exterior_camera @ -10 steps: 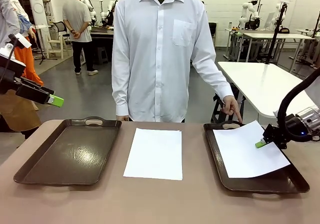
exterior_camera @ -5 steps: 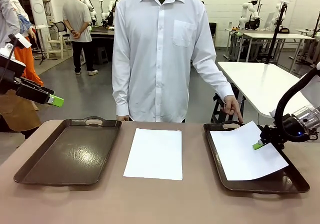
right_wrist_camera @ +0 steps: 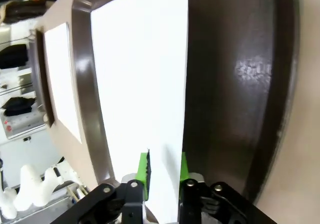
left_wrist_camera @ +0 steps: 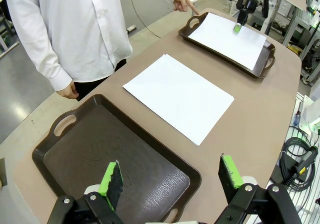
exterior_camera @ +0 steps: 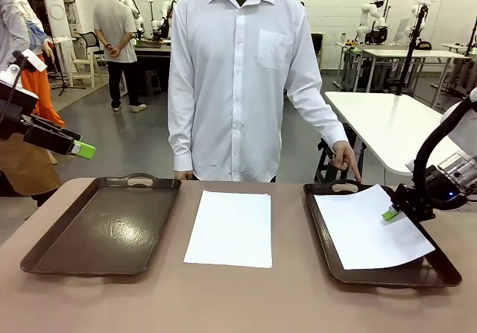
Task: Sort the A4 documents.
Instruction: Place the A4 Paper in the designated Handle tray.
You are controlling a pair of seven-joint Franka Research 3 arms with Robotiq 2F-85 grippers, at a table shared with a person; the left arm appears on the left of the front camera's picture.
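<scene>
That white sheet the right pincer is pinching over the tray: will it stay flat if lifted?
Likely floppy: the A4 sheet bends up where the right pincer nips its edge. Probably very light, being one thin leaf. It may slide easily across the tray, whose floor looks smooth.

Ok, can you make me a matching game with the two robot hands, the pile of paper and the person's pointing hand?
Things:
1. left gripper
2. right gripper
3. paper stack
4. person's hand

States:
A. lies flat on the table, between the left tray and the right tray
B. jaws shut on a sheet in the right tray
C. points a finger at the right tray's far handle
D. jaws open, up in the air

Pairs: 1-D, 2-B, 3-A, 4-C
</scene>
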